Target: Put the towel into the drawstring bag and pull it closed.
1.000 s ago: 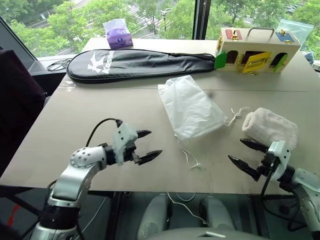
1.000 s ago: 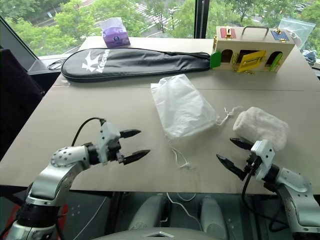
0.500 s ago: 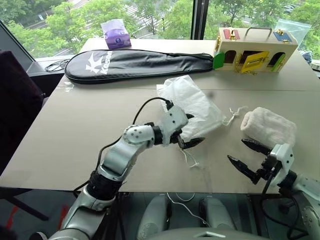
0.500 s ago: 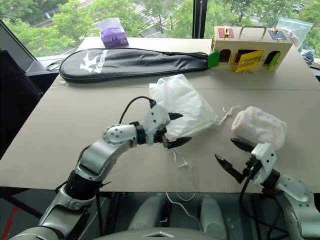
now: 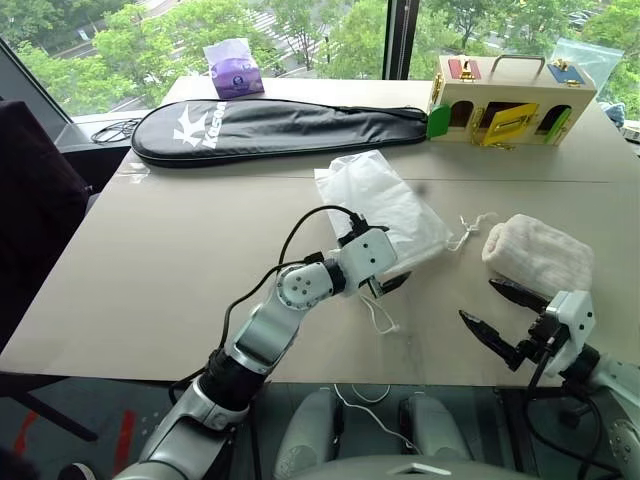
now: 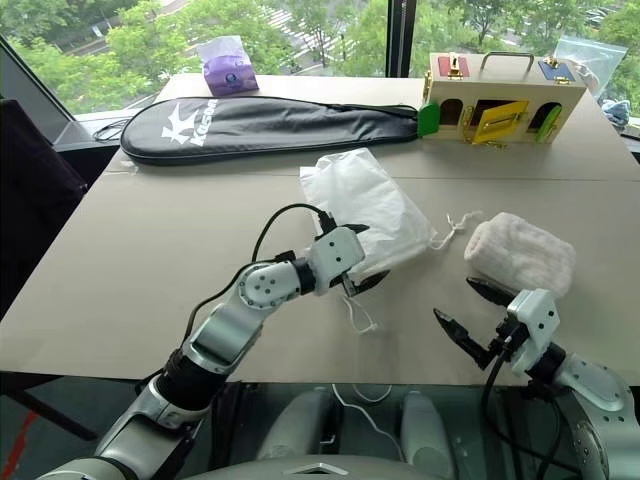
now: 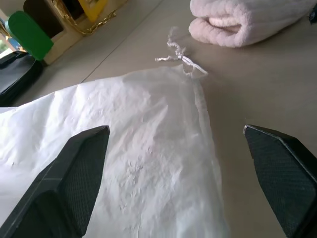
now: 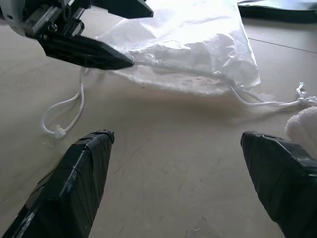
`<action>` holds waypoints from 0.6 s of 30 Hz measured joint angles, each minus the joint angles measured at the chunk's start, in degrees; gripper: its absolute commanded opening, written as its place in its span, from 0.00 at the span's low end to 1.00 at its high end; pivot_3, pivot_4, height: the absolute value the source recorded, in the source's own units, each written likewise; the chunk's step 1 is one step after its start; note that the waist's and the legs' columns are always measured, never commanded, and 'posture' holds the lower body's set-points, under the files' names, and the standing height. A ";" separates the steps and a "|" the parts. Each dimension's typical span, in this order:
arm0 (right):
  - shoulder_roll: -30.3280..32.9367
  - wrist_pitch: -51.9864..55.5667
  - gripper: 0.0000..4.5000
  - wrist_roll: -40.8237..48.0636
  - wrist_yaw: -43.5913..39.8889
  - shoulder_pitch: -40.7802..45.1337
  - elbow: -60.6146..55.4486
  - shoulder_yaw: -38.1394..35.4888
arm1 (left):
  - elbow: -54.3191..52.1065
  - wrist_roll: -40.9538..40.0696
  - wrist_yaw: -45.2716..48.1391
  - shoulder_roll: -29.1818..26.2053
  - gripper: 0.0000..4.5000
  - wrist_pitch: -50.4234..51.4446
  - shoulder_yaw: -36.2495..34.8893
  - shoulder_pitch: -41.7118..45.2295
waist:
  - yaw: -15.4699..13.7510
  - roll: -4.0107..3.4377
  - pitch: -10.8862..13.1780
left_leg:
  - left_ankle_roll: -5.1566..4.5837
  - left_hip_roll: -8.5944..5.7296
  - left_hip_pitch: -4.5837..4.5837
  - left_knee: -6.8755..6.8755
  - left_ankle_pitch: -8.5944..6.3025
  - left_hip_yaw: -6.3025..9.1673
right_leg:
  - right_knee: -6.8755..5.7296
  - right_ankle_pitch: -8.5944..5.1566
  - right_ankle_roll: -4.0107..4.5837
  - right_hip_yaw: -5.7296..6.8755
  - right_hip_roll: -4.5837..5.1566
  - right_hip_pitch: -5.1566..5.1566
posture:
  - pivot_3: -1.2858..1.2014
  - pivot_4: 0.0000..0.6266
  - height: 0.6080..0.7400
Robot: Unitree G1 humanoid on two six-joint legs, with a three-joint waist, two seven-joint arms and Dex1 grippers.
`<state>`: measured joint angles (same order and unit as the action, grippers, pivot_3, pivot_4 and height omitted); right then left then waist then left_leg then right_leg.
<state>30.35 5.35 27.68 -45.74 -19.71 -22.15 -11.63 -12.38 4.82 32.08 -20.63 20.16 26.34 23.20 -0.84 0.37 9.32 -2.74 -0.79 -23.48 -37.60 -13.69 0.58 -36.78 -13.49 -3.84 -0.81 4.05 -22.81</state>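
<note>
The drawstring bag (image 5: 375, 205) lies flat mid-table, crinkly white, with one cord (image 5: 381, 314) trailing toward me and another (image 5: 470, 228) reaching toward the towel. The towel (image 5: 538, 252), a rolled off-white terry bundle, rests to the right of the bag. My left gripper (image 5: 395, 255) is open at the bag's near edge, and the bag (image 7: 138, 148) spreads between its fingers. Whether they touch the fabric I cannot tell. My right gripper (image 5: 478, 300) is open and empty, just in front of the towel, near the table's front edge.
A long black racket case (image 5: 270, 125) lies across the back of the table. A wooden toy house (image 5: 510, 95) stands at the back right, with a clear plastic bag (image 5: 590, 55) behind it. A purple tissue pack (image 5: 233, 68) sits at the far back left.
My left arm swung right across the table from its left part to the bag's near edge and rolled its wrist, staying open. The right gripper kept still.
</note>
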 measured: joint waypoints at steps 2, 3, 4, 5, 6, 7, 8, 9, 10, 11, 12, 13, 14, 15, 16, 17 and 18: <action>-0.09 0.00 0.98 -0.10 0.17 0.04 -0.02 0.02 | 2.32 3.01 -1.68 0.43 1.00 -2.19 0.83 0.29 | -0.01 0.00 0.00 | 0.00 0.00 -0.01 -0.01 0.00 0.01 | 0.00 0.00 0.00 0.00 0.00 0.00 | 0.52 0.24 1.00; -0.30 -0.03 0.98 -0.23 0.45 -0.04 -0.07 0.02 | 3.96 5.33 -3.23 0.73 1.00 -4.33 1.22 0.40 | -0.02 0.00 0.00 | 0.00 0.00 -0.02 -0.01 0.00 0.03 | 0.00 0.00 0.00 0.02 0.00 0.00 | 0.52 0.24 1.00; -0.42 -0.06 0.98 -0.29 0.73 -0.16 -0.19 0.02 | 4.92 6.71 -4.01 0.81 1.00 -5.59 1.43 0.40 | -0.02 0.00 0.00 | 0.00 0.00 -0.02 -0.01 0.00 0.04 | 0.00 0.00 0.00 0.03 0.00 0.00 | 0.52 0.24 1.00; -0.43 -0.08 0.98 -0.31 0.83 -0.26 -0.25 0.02 | 5.22 7.24 -4.34 0.82 1.00 -6.08 1.51 0.40 | -0.02 0.00 0.00 | 0.00 0.00 -0.02 -0.01 0.00 0.05 | -0.01 0.00 0.00 0.04 0.00 -0.01 | 0.52 0.24 1.00; -0.63 -0.18 0.98 -0.36 1.19 -1.03 -0.60 0.00 | 6.26 8.83 -5.43 0.90 1.00 -7.88 1.78 0.40 | -0.02 0.00 0.00 | 0.00 0.01 -0.03 -0.01 0.00 0.06 | -0.01 0.00 0.00 0.05 0.00 -0.01 | 0.52 0.24 1.00; -0.99 -0.21 0.98 -0.42 1.30 -1.83 -1.00 0.02 | 6.97 9.94 -6.41 1.00 1.00 -9.41 1.94 0.31 | -0.04 0.00 0.00 | 0.00 0.01 -0.04 -0.01 0.00 0.08 | -0.01 0.00 0.00 0.07 0.00 -0.01 | 0.52 0.24 1.00; -1.17 -0.21 0.98 -0.49 1.32 -2.81 -1.70 0.15 | 7.65 11.13 -7.72 1.27 1.00 -11.60 2.00 0.05 | -0.06 -0.01 0.00 | 0.00 0.01 -0.05 -0.01 0.00 0.08 | -0.01 0.00 0.00 0.07 0.01 -0.01 | 0.52 0.24 1.00; -1.20 -0.22 0.98 -0.52 1.31 -3.66 -2.20 0.35 | 8.30 12.23 -9.15 1.59 1.00 -13.81 2.06 -0.23 | -0.06 -0.01 -0.01 | 0.00 0.01 -0.05 -0.01 0.00 0.08 | 0.00 0.00 0.00 0.07 0.03 -0.01 | 0.52 0.24 1.00; -1.23 -0.21 0.98 -0.57 1.33 -4.21 -2.36 0.52 | 8.70 13.26 -10.50 1.83 1.00 -15.47 2.06 -0.69 | -0.06 0.00 0.00 | 0.00 0.01 -0.06 -0.01 0.00 0.07 | 0.00 0.00 0.00 0.06 0.04 -0.01 | 0.52 0.24 1.00; -1.27 -0.21 0.98 -0.58 1.34 -4.44 -2.43 0.52 | 8.81 13.77 -11.24 1.97 1.00 -16.24 2.08 -1.01 | -0.02 -0.01 0.00 | 0.00 0.00 -0.05 -0.01 0.00 0.04 | 0.00 0.00 -0.01 0.02 0.06 -0.01 | 0.52 0.24 1.00; -1.26 -0.21 0.98 -0.61 1.41 -5.02 -2.71 0.50 | 9.49 15.87 -13.52 2.42 1.00 -18.37 2.36 -1.38 | -0.02 -0.01 -0.01 | 0.00 0.00 -0.04 -0.02 0.00 0.03 | 0.00 0.01 -0.01 0.02 0.07 -0.01 | 0.52 0.24 1.00; -1.25 -0.18 0.98 -0.60 1.46 -5.28 -2.98 0.47 | 9.93 17.07 -14.69 2.63 1.00 -19.37 2.48 -1.49 | -0.04 0.00 -0.01 | 0.00 0.00 -0.04 -0.04 0.00 0.04 | 0.00 0.01 -0.01 0.03 0.07 -0.01 | 0.52 0.24 1.00; -1.23 -0.12 0.98 -0.59 1.53 -5.57 -3.36 0.37 | 10.28 18.02 -15.66 2.83 1.00 -20.05 2.52 -1.63 | -0.05 -0.01 -0.01 | 0.00 0.00 -0.04 -0.05 0.00 0.04 | -0.01 0.01 -0.02 0.03 0.07 -0.01 | 0.52 0.24 1.00; -1.12 0.16 0.98 -0.47 1.67 -6.47 -4.28 -0.12 | 10.82 19.93 -17.48 3.24 1.00 -20.79 2.58 -2.05 | -0.06 -0.03 -0.02 | 0.00 0.00 -0.04 -0.05 0.00 0.04 | -0.01 0.01 -0.02 0.04 0.07 -0.01 | 0.52 0.24 1.00; -0.80 0.40 0.98 -0.35 1.73 -7.13 -4.98 -0.72 | 10.96 21.17 -18.66 3.47 1.00 -21.03 2.69 -2.61 | -0.06 -0.03 -0.02 | 0.00 0.00 -0.04 -0.05 0.00 0.05 | -0.01 0.01 -0.02 0.05 0.07 -0.01 | 0.52 0.24 1.00; -0.31 0.66 0.98 -0.20 1.71 -8.01 -5.60 -1.17 | 11.14 22.22 -19.54 3.79 1.00 -21.31 2.92 -3.08 | -0.07 -0.03 -0.02 | 0.00 0.00 -0.04 -0.05 0.00 0.06 | -0.02 0.01 -0.02 0.07 0.07 -0.01 | 0.52 0.24 1.00; -0.02 0.82 0.98 -0.11 1.65 -8.69 -6.05 -1.56 | 11.46 22.92 -20.01 3.98 1.00 -21.60 3.01 -3.32 | -0.08 -0.02 -0.02 | 0.00 0.00 -0.05 -0.05 0.00 0.07 | -0.01 0.01 -0.02 0.08 0.07 -0.01 | 0.52 0.24 1.00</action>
<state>30.33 6.17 27.57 -44.09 -28.39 -28.20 -13.19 -0.92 27.74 12.07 -16.65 -1.44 29.35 19.88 -0.92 0.35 9.31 -2.74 -0.79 -23.53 -37.65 -13.69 0.65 -36.79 -13.48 -3.86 -0.73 4.12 -22.82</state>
